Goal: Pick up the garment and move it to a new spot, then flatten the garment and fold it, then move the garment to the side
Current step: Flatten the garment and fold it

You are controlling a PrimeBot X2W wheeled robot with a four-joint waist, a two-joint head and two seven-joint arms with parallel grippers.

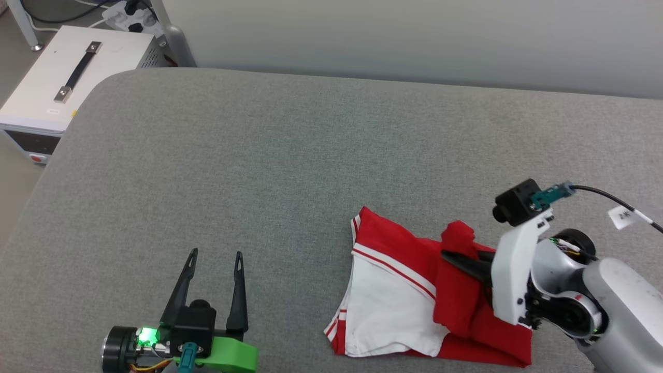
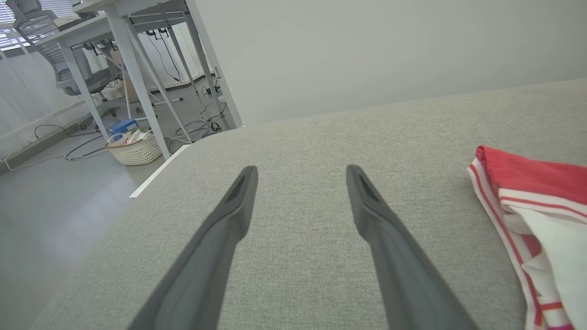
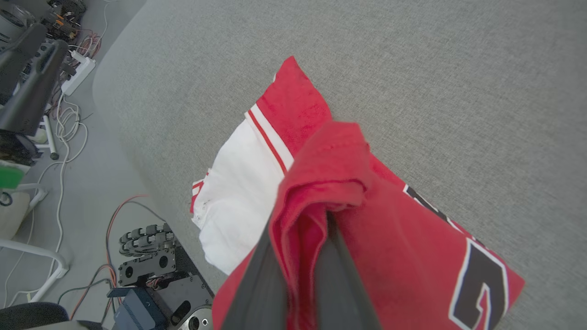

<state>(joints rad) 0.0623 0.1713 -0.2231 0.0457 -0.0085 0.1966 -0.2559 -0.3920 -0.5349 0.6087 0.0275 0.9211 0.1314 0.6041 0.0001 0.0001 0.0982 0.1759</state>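
Right gripper (image 1: 449,257) is seen pinched shut on a raised red fold of the garment (image 1: 393,290), which lies bunched at the near right of the grey fabric-covered tabletop (image 1: 259,155), while the left gripper (image 1: 216,253) is held spread wide and empty, well apart from it. Black white-outlined print (image 3: 481,279) is shown by the right wrist view. A pale woven basket (image 2: 135,153) holding a blue thing and light scraps is shown on the floor by the left wrist view.
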